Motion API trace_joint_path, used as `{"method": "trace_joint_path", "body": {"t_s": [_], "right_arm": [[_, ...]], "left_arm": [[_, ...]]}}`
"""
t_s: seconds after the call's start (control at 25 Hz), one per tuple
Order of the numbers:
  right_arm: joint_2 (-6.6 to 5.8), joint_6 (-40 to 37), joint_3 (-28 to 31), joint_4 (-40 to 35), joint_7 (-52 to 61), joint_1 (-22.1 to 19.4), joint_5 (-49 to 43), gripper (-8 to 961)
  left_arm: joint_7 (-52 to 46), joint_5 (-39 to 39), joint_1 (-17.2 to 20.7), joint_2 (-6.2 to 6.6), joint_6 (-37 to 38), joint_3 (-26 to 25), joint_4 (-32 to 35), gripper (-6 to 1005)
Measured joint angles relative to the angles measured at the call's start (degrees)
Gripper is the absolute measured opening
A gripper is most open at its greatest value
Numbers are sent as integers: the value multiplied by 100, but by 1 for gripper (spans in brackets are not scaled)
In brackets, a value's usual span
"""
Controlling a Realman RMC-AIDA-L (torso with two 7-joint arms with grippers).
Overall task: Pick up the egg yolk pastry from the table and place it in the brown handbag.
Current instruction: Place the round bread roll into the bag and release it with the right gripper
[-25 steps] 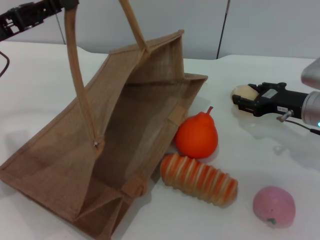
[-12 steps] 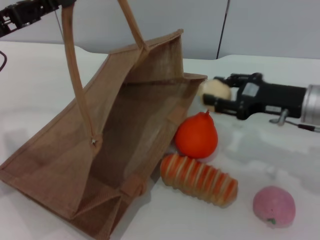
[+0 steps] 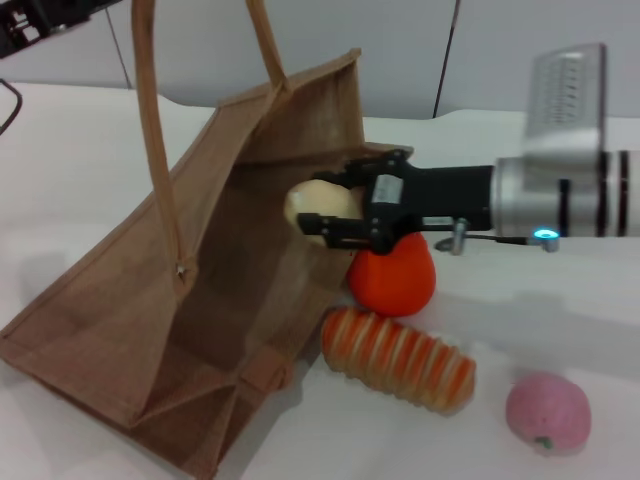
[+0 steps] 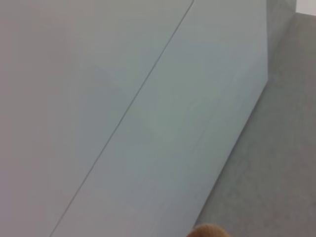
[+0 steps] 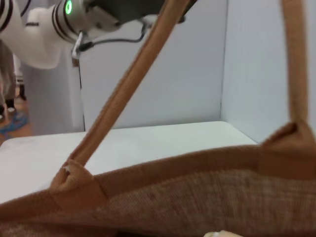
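Note:
The brown handbag (image 3: 240, 290) lies tilted on the white table with its mouth facing right. Its long handles (image 3: 158, 150) are pulled up taut. My left gripper (image 3: 45, 18) is at the top left, up by the handle tops. My right gripper (image 3: 335, 212) reaches in from the right and is shut on the egg yolk pastry (image 3: 315, 205), holding it in the bag's mouth above the lower wall. The right wrist view shows the bag's rim (image 5: 197, 173), a handle (image 5: 123, 94) and a sliver of the pastry (image 5: 222, 234).
An orange pear-shaped fruit (image 3: 392, 277) sits just under my right gripper, beside the bag. A striped bread roll (image 3: 398, 358) lies in front of it. A pink ball (image 3: 547, 412) is at the front right. A grey wall stands behind the table.
My right gripper has carried the pastry leftward from the table's right side, over the orange fruit, into the bag's mouth. The bag and left arm have barely moved.

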Motion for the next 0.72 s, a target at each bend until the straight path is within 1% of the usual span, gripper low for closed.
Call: {"method": "trace_joint_path", "body": {"t_s": [0.24, 0.44, 0.6, 0.72], "right_arm": [[12, 1150, 0, 682, -239, 488, 0, 542], [36, 2045, 35, 1084, -448, 728, 1, 541], [43, 2231, 142, 1402, -1073, 785, 40, 540], [49, 2246, 404, 1602, -1747, 719, 50, 552]], "left_arm": [[-123, -107, -102, -6, -84, -1, 0, 126], [-181, -252, -179, -10, -252, 48, 0, 127], [-182, -281, -219, -15, -386, 53, 0, 127], [-184, -286, -217, -14, -400, 29, 0, 127]]}}
